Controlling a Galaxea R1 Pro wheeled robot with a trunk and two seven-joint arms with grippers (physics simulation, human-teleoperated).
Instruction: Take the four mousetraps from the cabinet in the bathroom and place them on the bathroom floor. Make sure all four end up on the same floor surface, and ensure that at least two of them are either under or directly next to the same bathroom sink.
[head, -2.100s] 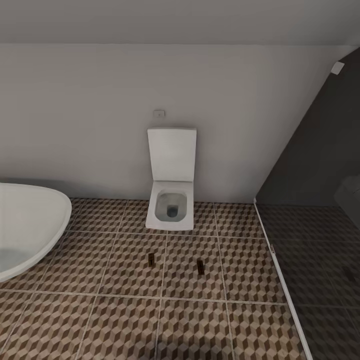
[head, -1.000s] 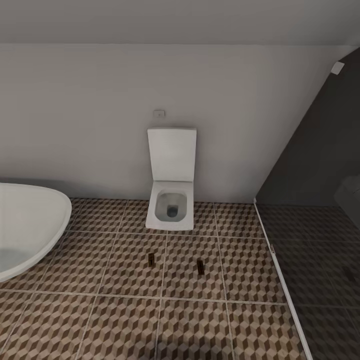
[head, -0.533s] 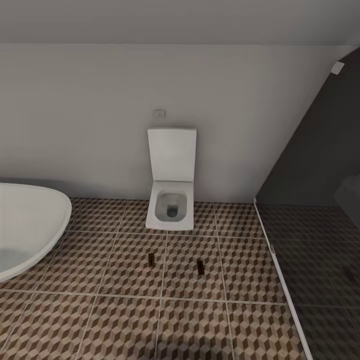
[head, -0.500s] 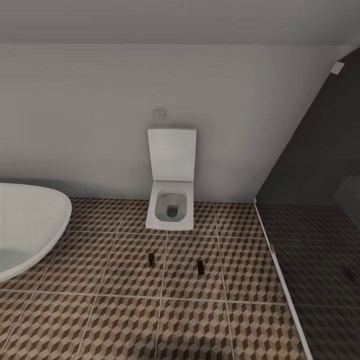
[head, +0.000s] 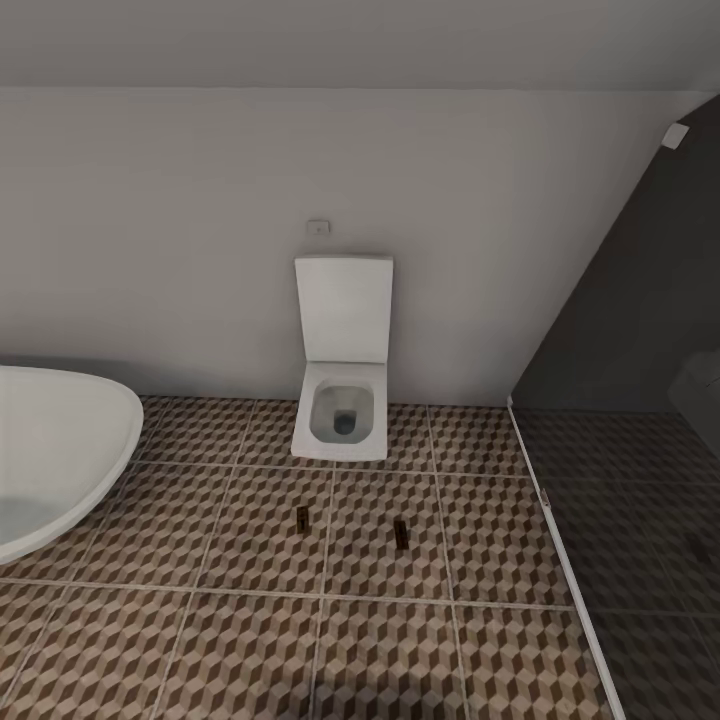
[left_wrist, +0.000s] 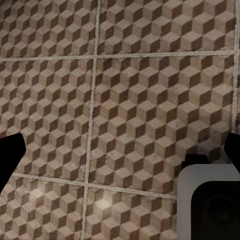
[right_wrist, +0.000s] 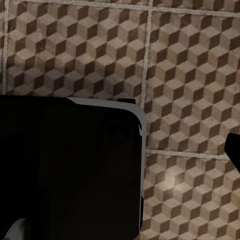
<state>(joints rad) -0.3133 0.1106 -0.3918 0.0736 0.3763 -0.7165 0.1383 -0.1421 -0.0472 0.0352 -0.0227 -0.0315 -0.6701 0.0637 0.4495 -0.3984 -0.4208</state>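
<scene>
Two small flat dark mousetraps (head: 302, 516) (head: 401, 534) lying apart on the brown-and-beige cube-patterned tile floor (head: 250, 640), just before the white square toilet (head: 342, 410). Left gripper (left_wrist: 120, 155) spread wide over bare tile. Can't tell for the right gripper (right_wrist: 232, 150), mostly blocked by a black body.

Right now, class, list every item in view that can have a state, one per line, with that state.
White square toilet: lid raised, bowl open.
Two small dark mousetraps: lying flat on the cube-patterned tile floor, apart, before the toilet.
White oval bathtub: upright, appears empty.
</scene>
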